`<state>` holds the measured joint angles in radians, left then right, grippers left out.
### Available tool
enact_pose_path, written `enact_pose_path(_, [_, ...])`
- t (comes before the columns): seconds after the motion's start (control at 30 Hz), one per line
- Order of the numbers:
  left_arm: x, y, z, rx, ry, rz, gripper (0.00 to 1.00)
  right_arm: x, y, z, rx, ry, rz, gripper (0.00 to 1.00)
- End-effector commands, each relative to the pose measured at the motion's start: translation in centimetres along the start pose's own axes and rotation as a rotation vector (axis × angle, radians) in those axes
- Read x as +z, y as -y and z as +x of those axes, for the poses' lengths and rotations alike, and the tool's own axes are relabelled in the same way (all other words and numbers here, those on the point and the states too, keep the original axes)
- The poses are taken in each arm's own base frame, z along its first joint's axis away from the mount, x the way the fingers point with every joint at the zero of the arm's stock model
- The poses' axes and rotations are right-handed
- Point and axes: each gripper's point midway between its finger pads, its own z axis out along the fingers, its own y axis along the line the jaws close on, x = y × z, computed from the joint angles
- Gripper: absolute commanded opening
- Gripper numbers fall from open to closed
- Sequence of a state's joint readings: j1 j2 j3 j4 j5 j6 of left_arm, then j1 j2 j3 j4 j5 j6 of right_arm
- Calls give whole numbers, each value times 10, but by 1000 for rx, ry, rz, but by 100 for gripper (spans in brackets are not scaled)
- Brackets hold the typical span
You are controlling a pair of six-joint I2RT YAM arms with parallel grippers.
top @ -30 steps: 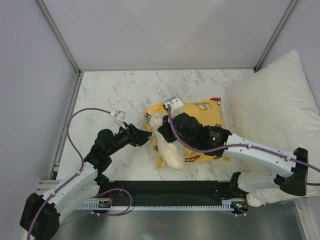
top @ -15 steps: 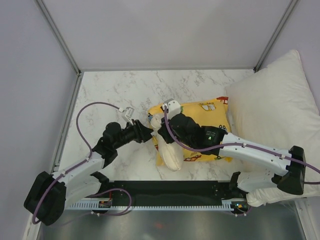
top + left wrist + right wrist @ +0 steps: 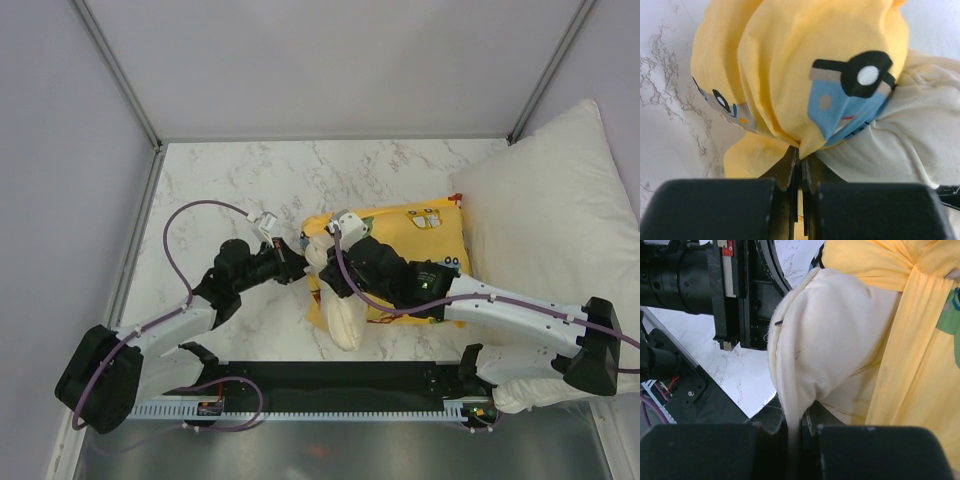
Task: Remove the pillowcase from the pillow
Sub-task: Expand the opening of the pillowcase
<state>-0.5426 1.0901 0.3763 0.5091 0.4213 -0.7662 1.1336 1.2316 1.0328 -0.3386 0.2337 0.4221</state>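
Fabric is soft and limp (bunches easily): the pillowcase (image 3: 790, 75), on the table (image 3: 220, 190) and partly over the pillow (image 3: 830, 340), is pinched at its gathered edge by the left gripper (image 3: 799, 161). The right gripper (image 3: 795, 420) clamps the pillow's bared end.

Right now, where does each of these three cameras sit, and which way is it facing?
Top external: fixed above and behind the robot, looking down on the white marble table; left arm and right arm show in full.
Left wrist: on the left wrist, looking forward past the left gripper, shut on the bright yellow, car-printed fabric pillowcase.
Right wrist: on the right wrist, facing the left arm; right gripper shut on the small cream-beige soft pillow.
Both wrist views share pillowcase and pillow.
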Motion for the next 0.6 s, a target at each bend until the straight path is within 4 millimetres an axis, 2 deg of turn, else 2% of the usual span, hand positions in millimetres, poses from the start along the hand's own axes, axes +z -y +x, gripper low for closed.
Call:
enact_pose_path(0.0, [3, -7, -85, 5, 302, -95, 2, -37, -65, 37, 20, -144, -334, 0])
enact_pose_path(0.03, [3, -15, -90, -23, 311, -113, 2, -39, -67, 52, 22, -190, -359, 0])
enact_pose_path(0.13, [5, -21, -102, -79, 327, -113, 2, -43, -71, 83, -3, -284, -383, 0])
enact_pose_path(0.17, [3, -25, -113, -94, 346, -120, 2, -47, -76, 91, 3, -317, -409, 0])
enact_pose_path(0.23, [3, -30, -119, -130, 351, -126, 2, -50, -79, 107, 8, -367, -428, 0])
enact_pose_path(0.33, [2, -46, -135, -169, 372, -147, 2, -56, -81, 124, 20, -419, -446, 0])
enact_pose_path(0.43, [5, -53, -143, -188, 372, -157, 2, -62, -83, 136, 35, -461, -467, 0])
enact_pose_path(0.57, [6, -65, -163, -202, 389, -174, 2, -72, -91, 150, 46, -513, -502, 0])
